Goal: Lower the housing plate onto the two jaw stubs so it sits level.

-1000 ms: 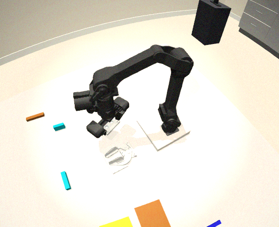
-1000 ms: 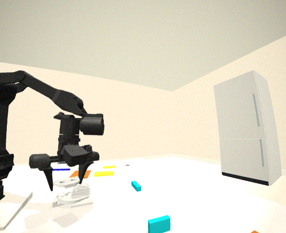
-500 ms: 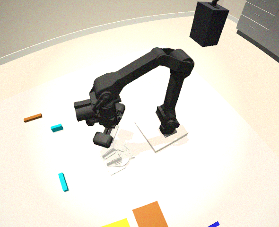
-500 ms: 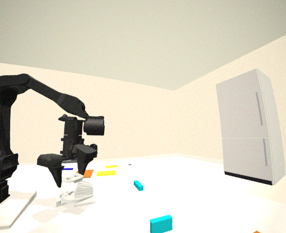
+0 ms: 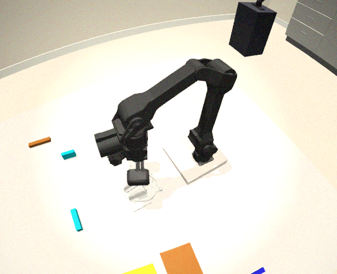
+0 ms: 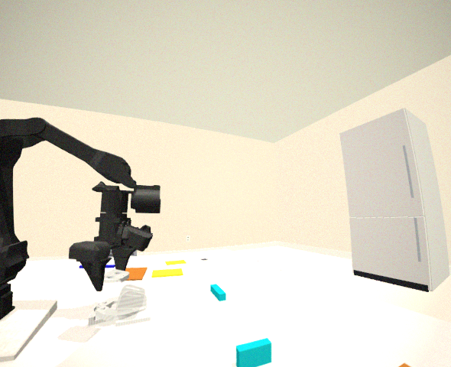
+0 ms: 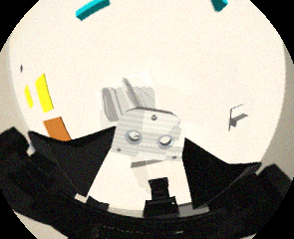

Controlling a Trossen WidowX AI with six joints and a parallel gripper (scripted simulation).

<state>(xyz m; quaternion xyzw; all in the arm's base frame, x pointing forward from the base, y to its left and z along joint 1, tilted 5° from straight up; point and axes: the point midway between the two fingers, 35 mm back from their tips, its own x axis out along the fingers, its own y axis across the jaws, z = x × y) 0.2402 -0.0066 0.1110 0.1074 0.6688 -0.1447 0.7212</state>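
The pale housing plate (image 6: pixel 118 274) (image 7: pixel 147 124) has two large round holes and is held between the fingertips of my gripper (image 5: pixel 137 178) (image 6: pixel 110 278) (image 7: pixel 148 134), which is shut on it. In the top view the near finger hides the plate. The two ribbed grey jaws (image 5: pixel 137 195) (image 6: pixel 133 298) (image 7: pixel 112 102) stand on the pale base (image 5: pixel 144 206) (image 6: pixel 133 322) on the floor. The held plate hangs above this assembly with a visible gap in the exterior view. In the wrist view it overlaps the jaws' near ends. The jaw stubs cannot be made out.
Two teal blocks (image 5: pixel 68 154) (image 5: pixel 76 219) and an orange bar (image 5: pixel 39 142) lie to the left in the top view. A flat orange panel (image 5: pixel 181 258), a yellow panel (image 5: pixel 141 269) and a blue bar (image 5: pixel 259 270) lie at its bottom edge. The arm's mounting board (image 5: pixel 192 174) is right of the assembly.
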